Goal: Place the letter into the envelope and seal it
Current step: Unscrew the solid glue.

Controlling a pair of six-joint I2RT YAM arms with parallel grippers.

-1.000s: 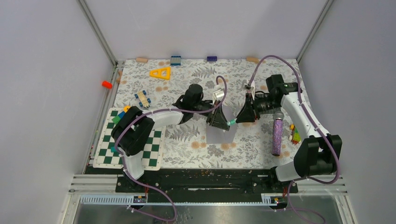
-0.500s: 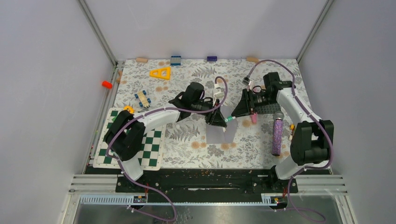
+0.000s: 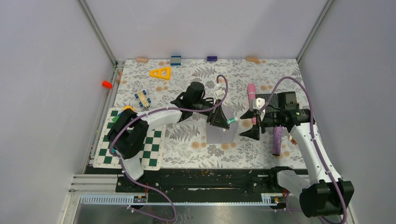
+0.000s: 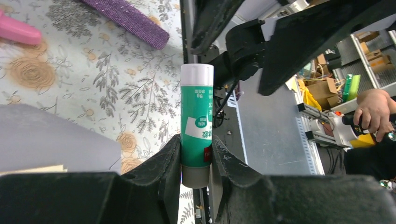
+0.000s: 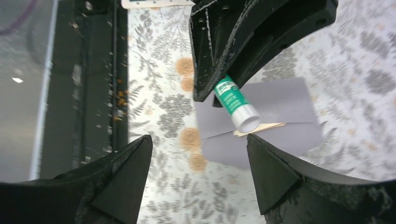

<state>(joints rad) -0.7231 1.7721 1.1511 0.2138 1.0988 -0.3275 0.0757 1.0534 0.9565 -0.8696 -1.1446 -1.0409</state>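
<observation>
Your left gripper [image 3: 222, 120] is clamped on 1 green glue stick [image 4: 196, 116] above the envelope [image 5: 289, 100]. Your right gripper [image 3: 249, 124] stands spread, empty. The letter [image 5: 259, 128] sits inside the envelope (only a tan edge shows).

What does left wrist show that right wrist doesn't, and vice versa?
Left wrist only: a purple glitter stick, a pink object and a person's hand off to the side. Right wrist only: most of the outline of the envelope. Both: the green glue stick pinched in the left gripper, the grey envelope with a tan sliver of the letter sticking out, and the right gripper with its jaws wide apart.
</observation>
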